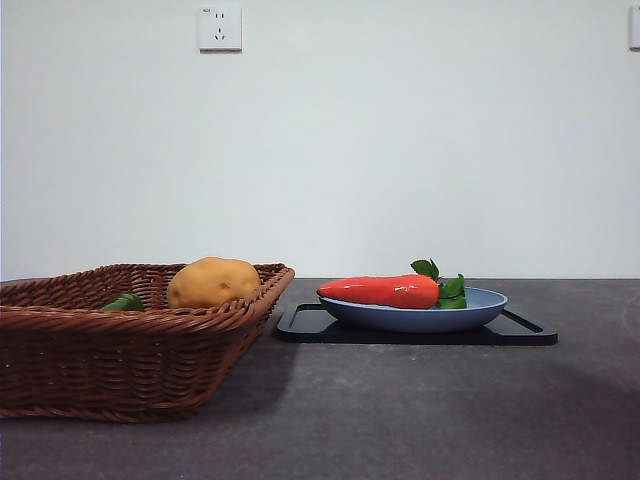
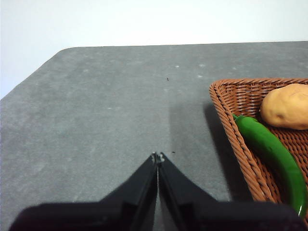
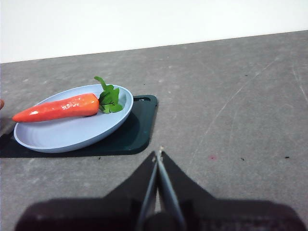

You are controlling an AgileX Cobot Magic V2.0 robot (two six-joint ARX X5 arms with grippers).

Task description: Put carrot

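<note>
The glossy orange-red carrot (image 1: 383, 290) with green leaves lies in a light blue plate (image 1: 478, 309) on a black tray (image 1: 520, 330), right of centre in the front view. In the right wrist view the carrot (image 3: 57, 108) lies across the plate (image 3: 72, 134). My right gripper (image 3: 158, 155) is shut and empty, a little away from the tray over bare table. My left gripper (image 2: 157, 156) is shut and empty over bare table beside the wicker basket (image 2: 226, 110). Neither gripper shows in the front view.
The brown wicker basket (image 1: 60, 360) stands at the left and holds a tan potato (image 1: 213, 282) and a green pepper (image 1: 124, 302). In the left wrist view the potato (image 2: 288, 107) and pepper (image 2: 272, 153) lie inside it. The table (image 1: 400, 420) is dark grey.
</note>
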